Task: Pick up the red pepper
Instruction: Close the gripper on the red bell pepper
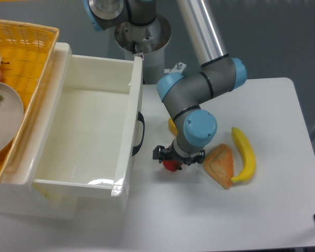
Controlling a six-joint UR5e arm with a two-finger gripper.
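The red pepper (171, 166) lies on the white table just right of the white bin. Only its lower red edge and stem show, because the wrist covers the rest. My gripper (177, 158) has come straight down over it. The black fingers (158, 154) stand apart on either side of the pepper, so the gripper is open around it and I see no squeeze on it. The stem is visible.
A yellow pepper (171, 125) peeks out behind the arm. An orange wedge-shaped food item (220, 165) and a banana (244, 155) lie to the right. The large white bin (135, 105) stands close on the left, with a yellow basket (31, 58) holding a plate (5, 123) beyond it.
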